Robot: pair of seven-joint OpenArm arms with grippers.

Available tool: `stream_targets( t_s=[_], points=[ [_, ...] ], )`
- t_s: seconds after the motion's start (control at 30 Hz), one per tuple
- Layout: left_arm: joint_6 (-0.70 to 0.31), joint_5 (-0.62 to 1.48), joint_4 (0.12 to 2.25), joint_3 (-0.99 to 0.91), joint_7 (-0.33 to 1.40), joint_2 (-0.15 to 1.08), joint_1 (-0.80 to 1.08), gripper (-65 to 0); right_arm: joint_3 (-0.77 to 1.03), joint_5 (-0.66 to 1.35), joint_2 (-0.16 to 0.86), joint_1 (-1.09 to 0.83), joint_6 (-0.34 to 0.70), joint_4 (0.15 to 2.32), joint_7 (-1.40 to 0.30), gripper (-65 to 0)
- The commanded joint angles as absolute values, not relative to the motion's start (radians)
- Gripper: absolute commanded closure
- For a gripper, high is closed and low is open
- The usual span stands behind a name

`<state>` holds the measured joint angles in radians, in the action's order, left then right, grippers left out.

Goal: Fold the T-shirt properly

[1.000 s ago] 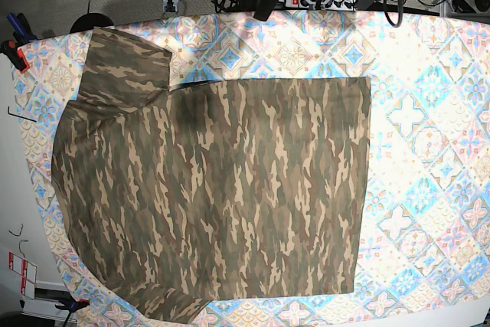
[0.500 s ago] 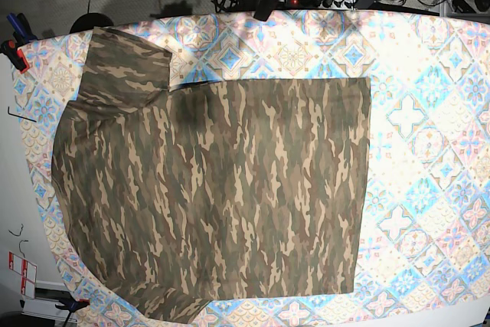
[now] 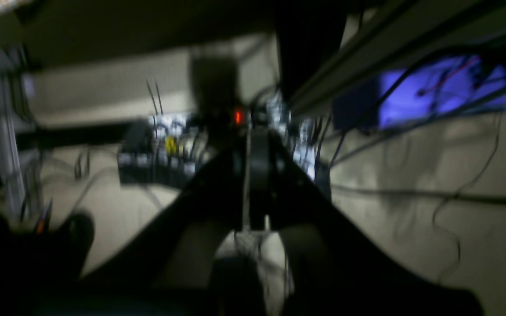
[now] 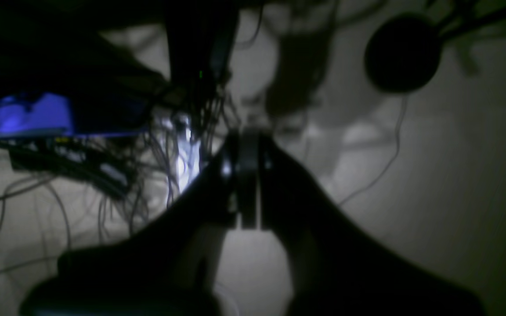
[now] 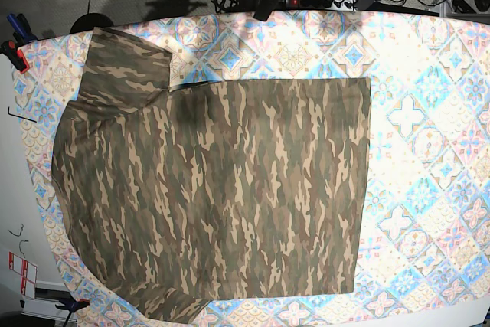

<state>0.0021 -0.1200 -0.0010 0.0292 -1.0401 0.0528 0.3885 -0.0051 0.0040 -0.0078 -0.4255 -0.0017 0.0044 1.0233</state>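
Your shirt (image 5: 214, 197) lies flat and spread out on the patterned cloth (image 5: 429, 112) that covers the table. One sleeve (image 5: 126, 67) sticks out at the top left of the base view. The bottom hem runs straight down the right side. No fold shows in it yet.

Your two arms are not over the table at all. The left gripper (image 3: 253, 175) has its jaws pressed together on nothing, and it points at wires and the floor behind the table. The right gripper (image 4: 244, 175) is closed tight and empty too, with more wires (image 4: 59, 175) close by.

Watch out when you bring the arms in. Those wires could snag an arm if you swing wide. You must open the jaws before you reach the shirt, or they will just push the cloth and bunch it up. If you pinch too deep, you may grab the patterned cloth as well and drag it along.
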Motion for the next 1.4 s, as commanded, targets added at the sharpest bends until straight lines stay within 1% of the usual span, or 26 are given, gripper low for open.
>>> stream_targets(
  t_s=[0.0, 0.07, 0.13, 0.2, 0.27, 0.33, 0.43, 0.53, 0.6, 0.73, 0.77, 0.87, 0.97, 1.03, 1.1, 1.17, 1.23, 1.37],
  points=[
    [0.001, -0.117, 0.000, 0.031, -1.095, 0.056, 0.403, 0.0, -0.007, 0.004, -0.007, -0.450, -0.002, 0.000, 1.076, 0.0],
    [0.001, -0.117, 0.000, 0.031, -1.152, 0.056, 0.418, 0.0, -0.008, 0.004, -0.007, -0.470, -0.002, 0.000, 1.145, 0.0],
    [0.001, -0.117, 0.000, 0.031, -1.245, 0.056, 0.441, 0.0, -0.008, 0.004, -0.007, -0.495, -0.002, 0.000, 1.236, 0.0],
    [-0.001, -0.116, 0.022, 0.031, -1.254, 0.058, 0.467, 0.0, -0.008, 0.002, -0.007, -0.521, -0.002, 0.000, 1.310, 0.0],
    [-0.002, -0.119, 0.059, 0.033, -1.251, 0.087, 0.479, 0.0, -0.008, 0.001, -0.007, -0.539, -0.002, 0.013, 1.300, 0.0],
    [-0.002, -0.117, 0.101, 0.031, -1.253, 0.088, 0.501, 0.0, -0.021, 0.001, -0.007, -0.547, -0.002, 0.035, 1.303, 0.0],
    [-0.002, -0.116, 0.216, 0.030, -1.253, 0.091, 0.545, 0.0, -0.097, 0.001, -0.007, -0.573, -0.002, 0.090, 1.303, 0.0],
    [-0.002, -0.116, 0.406, 0.030, -1.253, 0.119, 0.624, 0.0, -0.170, 0.002, -0.001, -0.618, -0.002, 0.209, 1.303, 0.0],
    [-0.002, -0.113, 0.538, 0.028, -1.250, 0.124, 0.677, 0.0, -0.183, 0.004, -0.001, -0.662, -0.005, 0.291, 1.303, 0.0],
    [-0.002, -0.113, 0.739, 0.027, -1.248, 0.127, 0.759, -0.2, -0.142, 0.008, 0.013, -0.730, -0.007, 0.446, 1.302, 0.0],
    [-0.002, -0.111, 0.774, 0.025, -1.248, 0.128, 0.774, -1.4, -0.122, 0.008, 0.013, -0.746, -0.007, 0.487, 1.302, 0.0],
    [-0.001, -0.110, 0.831, 0.025, -1.248, 0.128, 0.792, -5.3, -0.073, 0.005, 0.015, -0.800, -0.007, 0.579, 1.302, 0.0],
    [0.001, -0.108, 0.869, 0.024, -1.248, 0.128, 0.796, -6.1, -0.038, 0.005, 0.015, -0.857, -0.007, 0.696, 1.293, 0.0],
    [0.001, -0.108, 0.908, 0.024, -1.248, 0.128, 0.805, -6.2, -0.024, 0.004, 0.016, -0.897, -0.007, 0.785, 1.260, 0.0],
    [0.001, -0.108, 0.972, 0.024, -1.248, 0.128, 0.811, -6.2, -0.004, 0.004, 0.028, -0.941, -0.007, 0.901, 1.190, 0.0],
    [0.001, -0.108, 1.052, 0.010, -1.236, 0.128, 0.840, -6.8, 0.002, 0.004, 0.047, -0.986, -0.007, 1.044, 1.084, 0.0],
    [-0.001, -0.108, 1.184, -0.021, -1.158, 0.127, 0.877, -6.9, 0.002, 0.004, 0.065, -1.033, -0.007, 1.199, 0.983, 0.0],
    [-0.002, -0.107, 1.442, -0.045, -0.941, 0.127, 0.938, -6.9, 0.012, 0.005, 0.081, -1.087, -0.007, 1.443, 0.819, 0.0]
  ],
)
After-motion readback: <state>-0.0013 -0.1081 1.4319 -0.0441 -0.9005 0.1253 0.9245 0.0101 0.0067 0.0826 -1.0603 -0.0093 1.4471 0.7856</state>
